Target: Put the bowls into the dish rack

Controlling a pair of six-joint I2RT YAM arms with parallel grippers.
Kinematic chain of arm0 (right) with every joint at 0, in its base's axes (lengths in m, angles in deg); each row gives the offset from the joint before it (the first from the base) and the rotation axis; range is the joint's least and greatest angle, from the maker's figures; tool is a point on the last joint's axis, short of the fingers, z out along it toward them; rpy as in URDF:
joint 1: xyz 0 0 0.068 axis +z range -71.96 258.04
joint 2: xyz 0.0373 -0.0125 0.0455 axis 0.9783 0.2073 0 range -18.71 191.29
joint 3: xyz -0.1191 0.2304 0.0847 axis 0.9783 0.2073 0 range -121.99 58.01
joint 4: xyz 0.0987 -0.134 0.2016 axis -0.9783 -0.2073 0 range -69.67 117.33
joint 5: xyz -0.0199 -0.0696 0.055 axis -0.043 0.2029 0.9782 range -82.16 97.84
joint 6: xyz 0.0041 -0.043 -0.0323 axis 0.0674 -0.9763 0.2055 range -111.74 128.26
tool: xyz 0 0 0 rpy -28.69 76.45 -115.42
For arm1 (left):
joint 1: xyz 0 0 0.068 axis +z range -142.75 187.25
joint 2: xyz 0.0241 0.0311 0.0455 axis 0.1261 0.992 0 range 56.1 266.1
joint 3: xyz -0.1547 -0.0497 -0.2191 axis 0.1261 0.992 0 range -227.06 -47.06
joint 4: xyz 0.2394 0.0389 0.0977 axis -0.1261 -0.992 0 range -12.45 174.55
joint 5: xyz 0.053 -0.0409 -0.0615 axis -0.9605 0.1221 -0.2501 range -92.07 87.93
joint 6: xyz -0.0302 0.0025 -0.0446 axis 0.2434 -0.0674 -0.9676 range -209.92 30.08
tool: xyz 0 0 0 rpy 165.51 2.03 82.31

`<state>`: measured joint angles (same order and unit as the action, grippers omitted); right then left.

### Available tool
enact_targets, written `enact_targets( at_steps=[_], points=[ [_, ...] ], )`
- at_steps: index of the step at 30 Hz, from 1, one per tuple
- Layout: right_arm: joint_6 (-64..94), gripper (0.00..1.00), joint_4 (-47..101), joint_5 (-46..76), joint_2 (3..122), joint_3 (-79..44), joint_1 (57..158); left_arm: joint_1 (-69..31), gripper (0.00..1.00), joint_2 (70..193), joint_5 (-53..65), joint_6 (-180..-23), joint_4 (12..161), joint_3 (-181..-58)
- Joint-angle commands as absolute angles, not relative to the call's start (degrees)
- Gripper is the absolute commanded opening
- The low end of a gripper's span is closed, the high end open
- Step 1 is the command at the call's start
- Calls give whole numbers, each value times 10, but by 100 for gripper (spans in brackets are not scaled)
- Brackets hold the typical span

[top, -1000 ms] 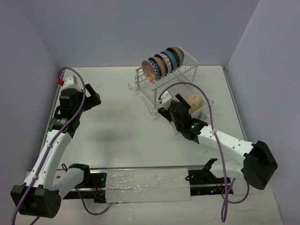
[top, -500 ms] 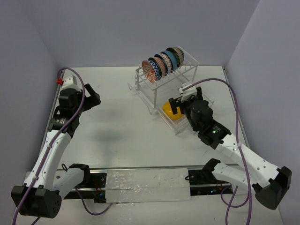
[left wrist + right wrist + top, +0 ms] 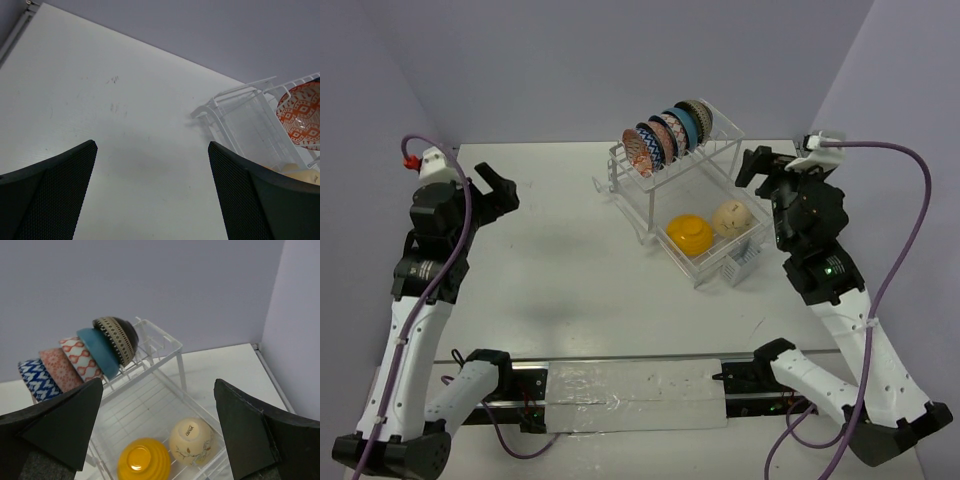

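The white wire dish rack (image 3: pixel 720 150) stands at the back middle of the table. Several patterned bowls (image 3: pixel 665 135) stand on edge in its top slots; they show in the right wrist view (image 3: pixel 80 357). An orange-yellow bowl (image 3: pixel 688 233) and a cream bowl (image 3: pixel 732 217) lie upside down in the clear bottom tray; both show in the right wrist view, orange-yellow (image 3: pixel 144 460) and cream (image 3: pixel 192 441). My right gripper (image 3: pixel 770 165) is open and empty, raised right of the rack. My left gripper (image 3: pixel 492 190) is open and empty, raised at the far left.
A small white cutlery basket (image 3: pixel 744 258) hangs at the tray's near right corner. The rack's left end (image 3: pixel 235 107) and one orange patterned bowl (image 3: pixel 302 115) show in the left wrist view. Purple walls close in the table.
My right arm has pulled back from the tray and risen to the right, leaving the orange-yellow bowl beside the cream one. My left arm has lifted.
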<state>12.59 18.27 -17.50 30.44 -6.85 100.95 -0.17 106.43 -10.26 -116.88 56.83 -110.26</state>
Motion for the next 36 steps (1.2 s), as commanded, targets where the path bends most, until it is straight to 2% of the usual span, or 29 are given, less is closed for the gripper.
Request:
enact_targets(
  at_steps=[1, 8, 16, 36],
  points=[
    [169, 100, 173, -229, 272, -86, 991, 1, 99, 1042, -145, -1150, 530, -1153],
    [156, 100, 178, -297, 172, -51, 984, 0, 99, 1029, -169, -1130, 485, -1234],
    [117, 100, 217, -274, 39, 28, 985, -9, 99, 1012, -180, -1116, 464, -1273],
    [112, 100, 162, -256, -5, 29, 997, -37, 99, 956, -205, -1107, 474, -1228]
  ],
)
